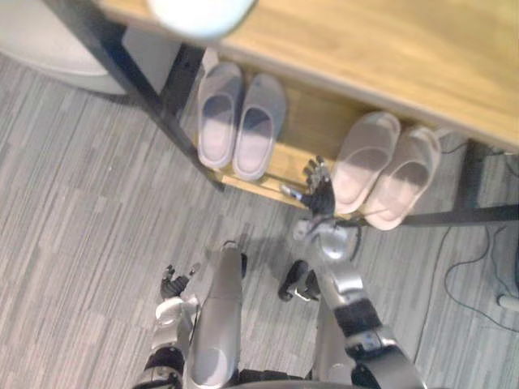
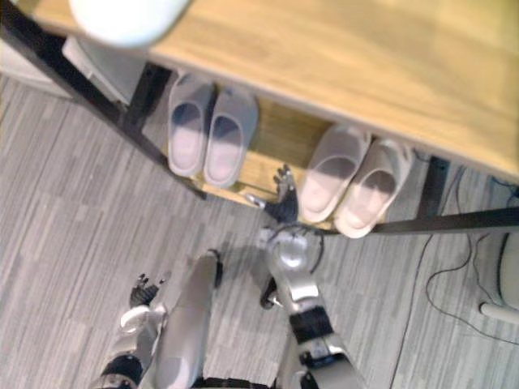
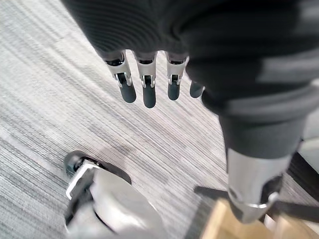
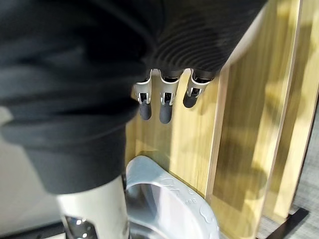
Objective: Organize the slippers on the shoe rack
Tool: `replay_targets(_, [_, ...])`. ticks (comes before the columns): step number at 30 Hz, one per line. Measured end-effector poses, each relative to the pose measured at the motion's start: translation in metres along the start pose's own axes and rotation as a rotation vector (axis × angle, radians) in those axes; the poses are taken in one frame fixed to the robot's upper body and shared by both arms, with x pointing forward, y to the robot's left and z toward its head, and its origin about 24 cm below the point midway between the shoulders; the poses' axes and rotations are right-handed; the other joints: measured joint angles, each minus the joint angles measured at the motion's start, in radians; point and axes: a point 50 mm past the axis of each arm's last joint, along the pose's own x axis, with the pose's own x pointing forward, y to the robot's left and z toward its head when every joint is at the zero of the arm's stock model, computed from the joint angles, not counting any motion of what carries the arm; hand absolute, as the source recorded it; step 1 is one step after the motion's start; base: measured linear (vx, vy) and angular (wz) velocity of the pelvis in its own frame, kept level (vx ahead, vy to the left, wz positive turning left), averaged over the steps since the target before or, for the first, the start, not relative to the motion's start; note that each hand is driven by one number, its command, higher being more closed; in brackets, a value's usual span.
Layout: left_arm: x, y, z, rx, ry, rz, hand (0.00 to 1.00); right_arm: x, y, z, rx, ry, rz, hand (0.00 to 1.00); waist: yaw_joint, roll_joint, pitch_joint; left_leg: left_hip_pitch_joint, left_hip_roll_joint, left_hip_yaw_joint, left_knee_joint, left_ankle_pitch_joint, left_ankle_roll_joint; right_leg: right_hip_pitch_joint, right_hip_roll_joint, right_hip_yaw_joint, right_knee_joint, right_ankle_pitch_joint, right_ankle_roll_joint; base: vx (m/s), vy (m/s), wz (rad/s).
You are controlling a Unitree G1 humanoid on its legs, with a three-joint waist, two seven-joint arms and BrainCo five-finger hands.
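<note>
Left eye view: a low wooden shoe rack with black metal frame (image 1: 300,130) holds two pairs on its bottom shelf. The pale lilac foam slippers (image 1: 241,121) sit at the left, side by side, toes pointing far. The beige foam slippers (image 1: 381,172) sit at the right, slanted, with their heels reaching the shelf's near edge and maybe a bit over it.

The right hand (image 1: 319,193) is at that near edge, just left of the beige pair, fingers straight and spread, holding nothing. Whether it touches the slipper, cannot tell. In the right wrist view its fingers (image 4: 166,107) are straight above the wooden slats, with a pale slipper rim close under the wrist. The left hand (image 1: 173,284) hangs low over the grey striped carpet (image 1: 81,219), fingers relaxed, empty.

Judgement: the slippers look light, soft and bendy, not fragile, with a slightly grippy surface. A push on the heel should slide one straight. For lifting, pinch the upper band or the heel rim, thumb inside the footbed. The sole may flex, so grip near the middle.
</note>
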Motion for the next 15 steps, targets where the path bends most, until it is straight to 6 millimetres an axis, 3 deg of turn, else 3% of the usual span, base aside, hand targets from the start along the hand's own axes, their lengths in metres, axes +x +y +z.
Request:
replay_targets(5, [-0.005,-0.004,-0.022,0.175,0.064,-0.113,0.00,-0.038,-0.014,-0.046,-0.156,0.166,0.066,0.00,-0.025,-0.029,-0.099,0.191,0.007,0.036,-0.269,0.089,0.012,0.169,0.046,-0.001,-0.265,0.103,0.018,0.15,0.045,-0.14])
replay_targets(8, [-0.010,-0.003,-0.039,0.277,0.119,-0.158,0.00,-0.057,-0.023,-0.079,-0.225,0.310,0.085,0.00,-0.058,-0.038,-0.160,0.304,0.008,0.053,-0.389,0.127,0.015,0.268,0.065,0.002,-0.392,0.150,0.034,0.17,0.050,-0.17])
replay_targets(15, [-0.026,0.000,-0.069,0.372,0.216,-0.205,0.00,-0.105,-0.058,-0.140,-0.370,0.641,0.054,0.00,-0.073,0.011,-0.264,0.484,0.012,0.104,-0.608,0.192,0.020,0.434,0.109,0.025,-0.640,0.257,0.058,0.12,0.034,-0.20])
